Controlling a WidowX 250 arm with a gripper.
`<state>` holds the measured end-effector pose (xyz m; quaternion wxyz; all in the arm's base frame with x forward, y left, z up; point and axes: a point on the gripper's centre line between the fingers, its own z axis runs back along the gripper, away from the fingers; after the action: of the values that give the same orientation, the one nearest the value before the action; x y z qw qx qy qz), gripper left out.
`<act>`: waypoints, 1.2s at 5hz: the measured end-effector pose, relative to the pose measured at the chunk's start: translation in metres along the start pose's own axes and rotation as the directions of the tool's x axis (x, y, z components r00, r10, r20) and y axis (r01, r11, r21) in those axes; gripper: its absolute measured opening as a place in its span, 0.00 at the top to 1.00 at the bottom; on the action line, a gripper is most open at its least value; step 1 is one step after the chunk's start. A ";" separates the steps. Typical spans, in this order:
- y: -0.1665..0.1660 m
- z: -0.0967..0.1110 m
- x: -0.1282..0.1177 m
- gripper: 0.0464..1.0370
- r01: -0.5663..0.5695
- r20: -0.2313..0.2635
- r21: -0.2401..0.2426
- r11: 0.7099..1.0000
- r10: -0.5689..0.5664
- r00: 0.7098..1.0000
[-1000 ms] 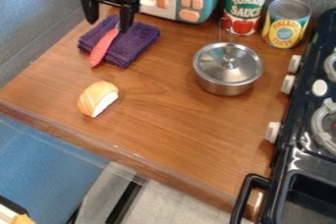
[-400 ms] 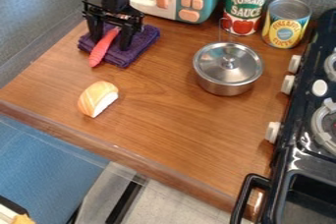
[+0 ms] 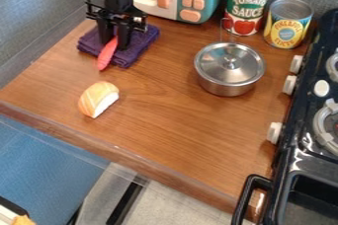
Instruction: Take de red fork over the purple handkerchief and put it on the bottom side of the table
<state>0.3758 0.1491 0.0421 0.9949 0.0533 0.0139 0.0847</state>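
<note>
The gripper [image 3: 114, 40] is over the purple handkerchief [image 3: 141, 40], with its 2 fingers clamped on the red fork [image 3: 107, 54]. The fork is also over the handkerchief, its handle passing the near edge. The metal pot [image 3: 226, 80] stands to the right of the handkerchief.

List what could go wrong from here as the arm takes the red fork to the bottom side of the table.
The claw is low over the folded purple cloth, so it might snag the cloth and drag it along.

The fork's handle sticks out past the cloth, so it may swing or slip if gripped off balance.

The toy sushi lies between the cloth and the table's bottom edge; a low carry could knock it.
</note>
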 end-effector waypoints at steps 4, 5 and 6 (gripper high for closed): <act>-0.123 0.058 -0.052 0.72 0.004 -0.027 -0.092 0.996 -0.007 1.000; -0.130 0.042 -0.065 0.72 0.007 -0.053 -0.060 0.998 -0.010 0.999; -0.126 0.026 -0.078 0.72 0.017 -0.083 -0.010 1.000 -0.017 0.996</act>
<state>0.3213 0.0096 0.0558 0.9944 0.0448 0.0553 0.0784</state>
